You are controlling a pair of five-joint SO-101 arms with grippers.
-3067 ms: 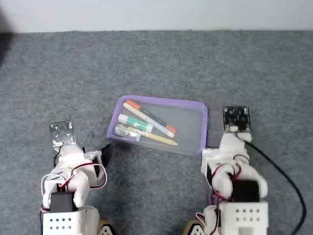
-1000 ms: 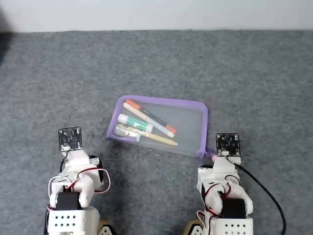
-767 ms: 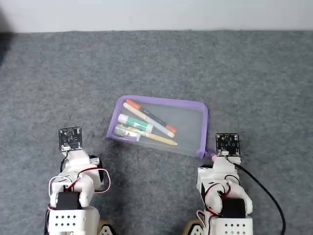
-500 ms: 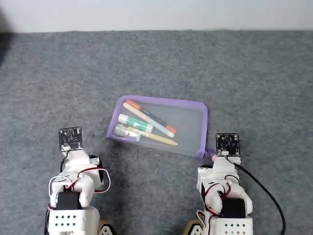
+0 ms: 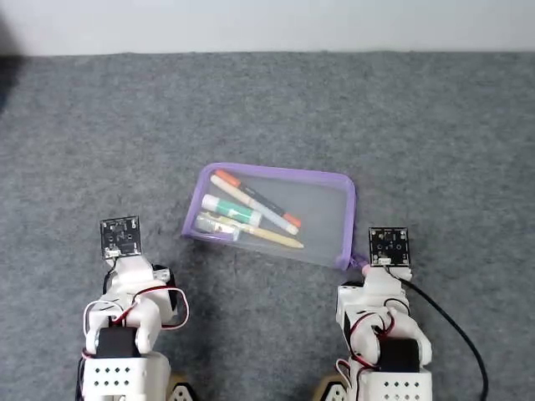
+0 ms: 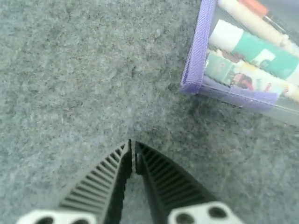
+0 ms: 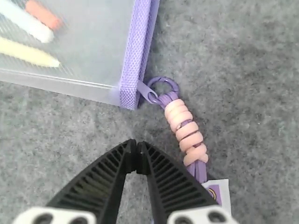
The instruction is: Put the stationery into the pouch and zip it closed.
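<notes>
A clear pouch with purple trim (image 5: pixel 272 213) lies flat in the middle of the grey carpet, with several pens and markers (image 5: pixel 251 209) inside it. Its zipper pull, a pink beaded cord (image 7: pixel 187 130), trails from the near right corner. My left gripper (image 6: pixel 132 151) is shut with nothing in it, on the carpet a short way from the pouch's near left corner (image 6: pixel 191 86). My right gripper (image 7: pixel 137 156) is also shut and holds nothing, just short of the pouch's near right corner (image 7: pixel 128 100) and beside the cord. Both arms (image 5: pixel 125 284) (image 5: pixel 384 288) sit drawn back toward their bases.
Grey carpet (image 5: pixel 418 125) covers the whole table, up to a pale wall (image 5: pixel 267 25) at the far edge. A black cable (image 5: pixel 456 330) runs from the right arm toward the near right. A small white tag (image 7: pixel 215 191) lies at the end of the cord.
Since 3.1 s ago both arms have drawn back from the pouch toward their bases. Nothing has moved in the last second.
</notes>
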